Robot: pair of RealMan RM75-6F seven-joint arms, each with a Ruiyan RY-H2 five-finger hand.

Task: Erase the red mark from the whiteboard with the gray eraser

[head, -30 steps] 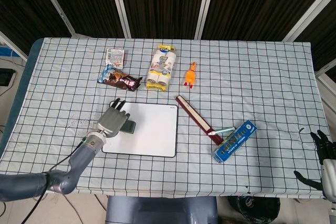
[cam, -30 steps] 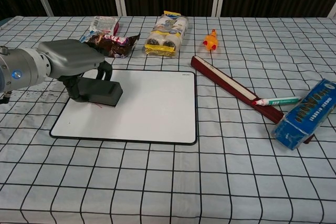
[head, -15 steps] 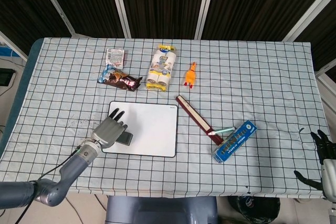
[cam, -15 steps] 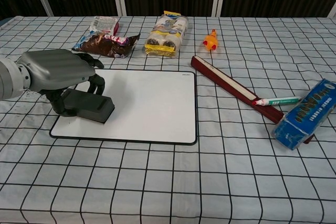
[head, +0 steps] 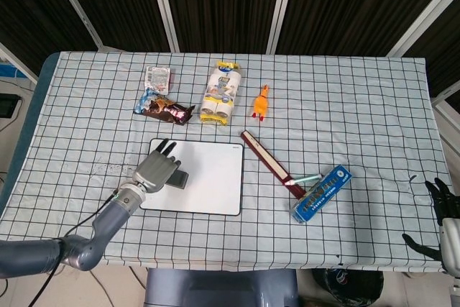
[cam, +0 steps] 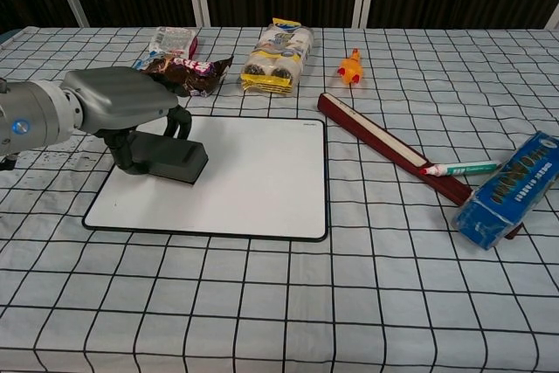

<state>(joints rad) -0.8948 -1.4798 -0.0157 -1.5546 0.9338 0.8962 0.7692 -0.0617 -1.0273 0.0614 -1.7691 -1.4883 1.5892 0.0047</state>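
My left hand grips the gray eraser and presses it on the left part of the whiteboard. From the head camera the same left hand covers most of the eraser on the whiteboard. No red mark shows on the bare white surface in either view; the spot under the eraser is hidden. My right hand hangs off the table's right edge with its fingers apart, holding nothing.
Behind the board lie a dark snack wrapper, a small packet, a yellow pack of rolls and an orange toy chicken. To the right lie a dark red bar, a green marker and a blue box.
My left hand slid the eraser toward the board's near left corner, then back away from me and to the right. The thin red trace seen by the eraser at first no longer shows.
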